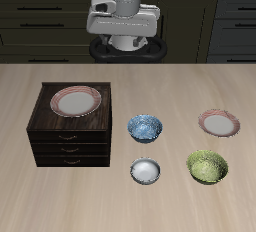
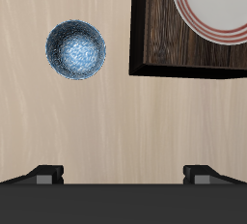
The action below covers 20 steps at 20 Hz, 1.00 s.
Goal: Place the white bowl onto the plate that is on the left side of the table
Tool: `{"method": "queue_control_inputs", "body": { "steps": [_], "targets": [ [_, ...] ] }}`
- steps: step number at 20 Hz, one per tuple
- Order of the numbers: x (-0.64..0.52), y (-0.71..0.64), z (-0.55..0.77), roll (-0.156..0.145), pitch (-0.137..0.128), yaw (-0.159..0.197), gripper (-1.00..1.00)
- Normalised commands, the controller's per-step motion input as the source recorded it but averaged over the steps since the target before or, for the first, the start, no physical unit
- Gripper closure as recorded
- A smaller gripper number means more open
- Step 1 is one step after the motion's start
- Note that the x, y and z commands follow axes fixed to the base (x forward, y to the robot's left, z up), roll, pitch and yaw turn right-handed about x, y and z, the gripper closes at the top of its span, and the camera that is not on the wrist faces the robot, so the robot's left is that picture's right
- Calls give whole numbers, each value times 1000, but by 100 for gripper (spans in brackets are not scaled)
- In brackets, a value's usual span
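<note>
My claw (image 1: pixel 122 44) hangs open, empty, above the counter's back edge. The white bowl (image 1: pixel 146 170) sits well back from the front edge; risk: I might grab the blue-patterned bowl (image 1: pixel 145 128) behind it.

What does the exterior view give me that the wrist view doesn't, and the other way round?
Only the exterior view shows the plate lying on the table, the whole green bowl, the cabinet's drawer fronts, and the robot above the table's back edge. Only the wrist view shows the gripper up close, fingers spread wide with nothing between them. Both show the blue-patterned bowl, the white bowl (cut by the wrist view's edge), and the dark cabinet with the other plate on top.
</note>
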Motion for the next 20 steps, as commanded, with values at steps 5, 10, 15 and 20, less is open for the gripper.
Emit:
{"method": "queue_control_inputs", "body": {
  "steps": [5,10,15,20],
  "targets": [
    [352,-1,95,10,-9,-66,-100],
    [350,48,132,11,-6,-39,-100],
    [328,40,125,6,-19,-13,-100],
    [396,121,36,26,18,-40,-100]
  ]
}}
